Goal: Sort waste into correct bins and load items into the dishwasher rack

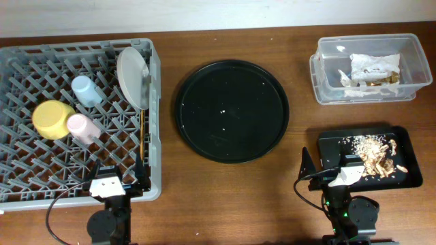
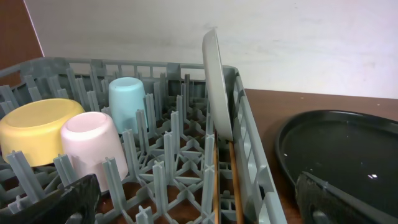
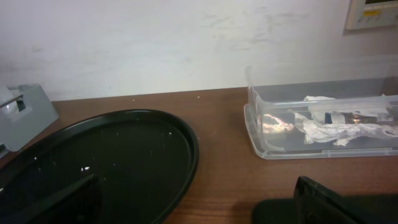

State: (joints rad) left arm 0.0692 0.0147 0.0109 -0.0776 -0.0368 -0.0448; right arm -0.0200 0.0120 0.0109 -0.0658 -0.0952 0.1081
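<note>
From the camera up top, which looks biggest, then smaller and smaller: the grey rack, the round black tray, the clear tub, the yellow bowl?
Largest to smallest in the overhead view:
1. grey rack
2. round black tray
3. clear tub
4. yellow bowl
None of them look close in size, so the order is clear.

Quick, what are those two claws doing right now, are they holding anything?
Left gripper: open, holding nothing.
Right gripper: open, holding nothing.

Yellow bowl (image 1: pixel 53 119), blue cup (image 1: pixel 86 90), pink cup (image 1: pixel 82 126), plate (image 1: pixel 132 68) and chopsticks (image 1: pixel 142 136) sit in the rack (image 1: pixel 155 160), napkins (image 1: pixel 371 68) in the clear tub (image 1: pixel 325 95), crumbs (image 1: pixel 373 155) on the black tray (image 1: pixel 330 146).
</note>
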